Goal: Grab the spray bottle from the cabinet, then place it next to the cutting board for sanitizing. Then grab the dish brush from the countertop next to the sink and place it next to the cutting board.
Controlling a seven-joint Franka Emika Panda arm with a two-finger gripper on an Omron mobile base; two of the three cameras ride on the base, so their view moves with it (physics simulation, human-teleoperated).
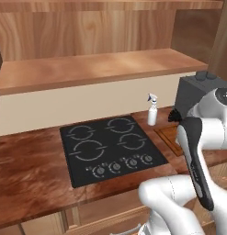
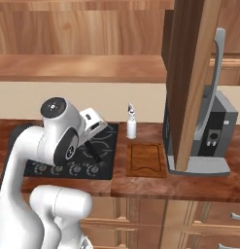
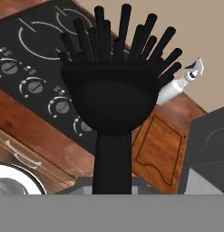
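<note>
Arm bent high near stove top [image 2: 68,155], gripper [image 2: 94,154] clamped on dish brush [image 3: 114,90]

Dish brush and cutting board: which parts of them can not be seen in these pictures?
- Dish brush handle end: hand view, cut off at the bottom edge.
- Cutting board: left base view, right part hidden by the arm.
- Cutting board, hand view: near corner hidden behind the brush handle.
</note>
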